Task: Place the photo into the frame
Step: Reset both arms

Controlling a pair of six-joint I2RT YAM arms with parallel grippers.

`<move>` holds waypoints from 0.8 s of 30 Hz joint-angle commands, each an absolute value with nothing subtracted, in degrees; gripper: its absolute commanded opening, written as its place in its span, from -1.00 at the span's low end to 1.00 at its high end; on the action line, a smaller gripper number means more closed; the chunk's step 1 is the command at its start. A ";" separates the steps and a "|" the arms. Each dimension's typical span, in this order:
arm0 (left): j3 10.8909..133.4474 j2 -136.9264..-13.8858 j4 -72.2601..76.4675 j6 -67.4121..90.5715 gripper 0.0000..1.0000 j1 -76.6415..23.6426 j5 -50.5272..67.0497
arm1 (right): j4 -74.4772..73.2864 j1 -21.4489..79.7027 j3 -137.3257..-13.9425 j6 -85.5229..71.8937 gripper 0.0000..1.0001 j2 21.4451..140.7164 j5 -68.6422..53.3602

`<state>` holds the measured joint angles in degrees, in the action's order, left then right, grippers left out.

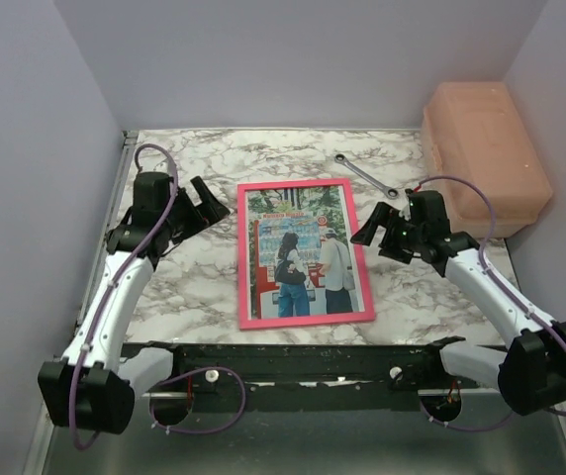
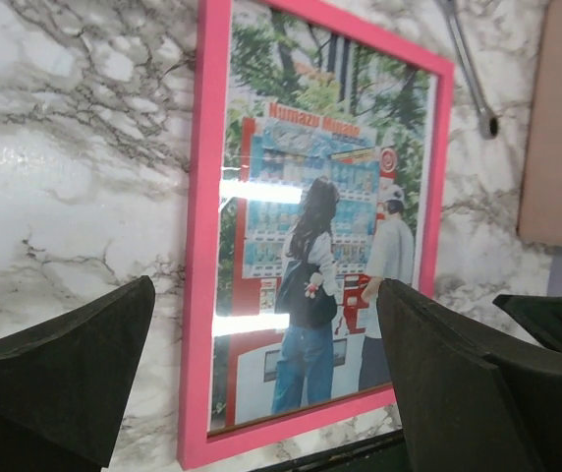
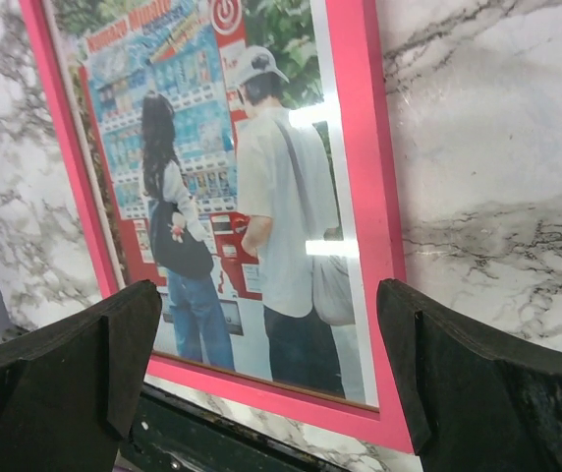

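Lying flat and face up on the marble table (image 1: 184, 287), the photo (image 1: 303, 257) sits inside the frame (image 1: 303, 321), whose pink border shows on all four sides of it. The print shows two people with their backs turned, facing red-and-white vending machines under green trees. Glare streaks cross its surface in both wrist views. The framed picture rests near the middle of the table with its long sides running roughly from 6 to 12 o'clock and its top leaning slightly toward 11.

At about 10 o'clock from the frame, the left gripper (image 1: 202, 210) is near the frame's upper left corner but not touching it. Its jaws stand wide apart with nothing between them, and its wrist camera looks across the marble at the picture's left edge. At 3 o'clock, the right gripper (image 1: 367, 223) is just beside the frame's right edge, also spread wide and empty. Its wrist camera shows the lower right part of the picture between the two dark fingers (image 3: 75, 364).

A metal wrench (image 1: 365, 175) lies on the marble at 1 o'clock from the frame, close to the upper right corner. Farther out at 2 o'clock, a salmon-coloured box (image 1: 481, 148) stands against the right wall. At 6 o'clock, a black rail (image 1: 293, 361) runs along the table's near edge between the two arm bases.
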<state>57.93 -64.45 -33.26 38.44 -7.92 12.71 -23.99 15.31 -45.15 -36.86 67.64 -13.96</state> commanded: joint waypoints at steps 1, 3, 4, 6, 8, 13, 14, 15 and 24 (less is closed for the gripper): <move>55.16 -54.43 -26.76 38.46 0.97 -6.61 16.27 | -23.41 15.49 -47.34 -37.62 1.00 64.08 -10.52; 54.12 -50.71 -25.84 38.95 0.97 -6.35 15.96 | -23.20 15.45 -47.68 -37.73 1.00 62.41 -9.89; 53.69 -48.99 -25.63 39.10 0.97 -6.28 15.83 | -22.76 15.45 -47.56 -37.73 1.00 61.25 -9.52; 53.14 -46.41 -25.48 39.20 0.97 -6.09 15.37 | -21.57 15.47 -47.27 -37.79 1.00 58.83 -8.51; 52.71 -44.12 -25.40 39.11 0.97 -6.07 14.61 | -20.57 15.47 -47.22 -37.97 0.99 56.27 -7.07; 49.16 -37.56 -20.32 37.40 0.97 -6.10 11.57 | -18.43 15.44 -48.17 -36.14 1.00 50.96 -3.94; 47.56 -36.11 -18.03 36.33 0.97 -6.08 10.99 | -17.99 15.42 -48.32 -35.37 0.99 50.34 -3.44; 45.96 -34.44 -16.13 35.04 0.97 -6.06 10.59 | -17.47 15.42 -48.39 -34.59 0.99 49.93 -2.99; 30.94 -23.51 -4.11 22.02 0.97 -6.06 9.19 | -9.01 15.47 -43.57 -27.00 1.00 48.30 3.32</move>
